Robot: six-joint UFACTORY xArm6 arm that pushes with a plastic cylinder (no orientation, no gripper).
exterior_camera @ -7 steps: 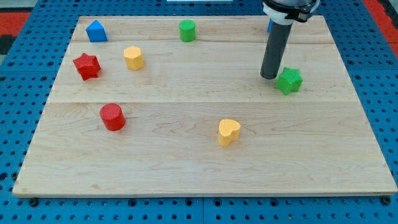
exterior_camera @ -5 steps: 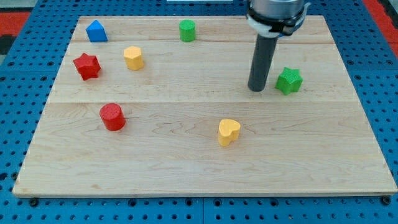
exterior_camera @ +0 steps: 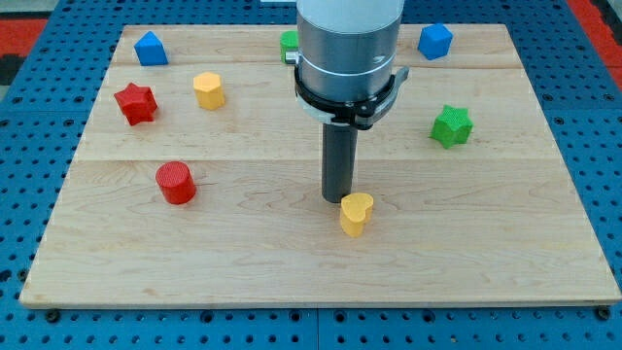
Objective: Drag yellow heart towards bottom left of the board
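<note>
The yellow heart [exterior_camera: 357, 213] lies on the wooden board [exterior_camera: 292, 262] a little right of centre, in the lower half. My tip [exterior_camera: 337, 198] stands just above and left of the heart, touching or almost touching its upper left edge. The rod rises from there to the arm's grey body at the view's top. The board's bottom left corner lies far from the heart.
A red cylinder [exterior_camera: 176, 182] sits at the left, a red star [exterior_camera: 135, 102] and a yellow hexagon block [exterior_camera: 208, 89] above it. A blue block [exterior_camera: 150, 48] is top left, another blue block [exterior_camera: 435, 40] top right. A green star [exterior_camera: 452, 125] is right; a green block [exterior_camera: 289, 42] is partly hidden.
My tip has moved from beside the green star down and left to the yellow heart's upper left edge. The heart has shifted very slightly. The other blocks have not moved.
</note>
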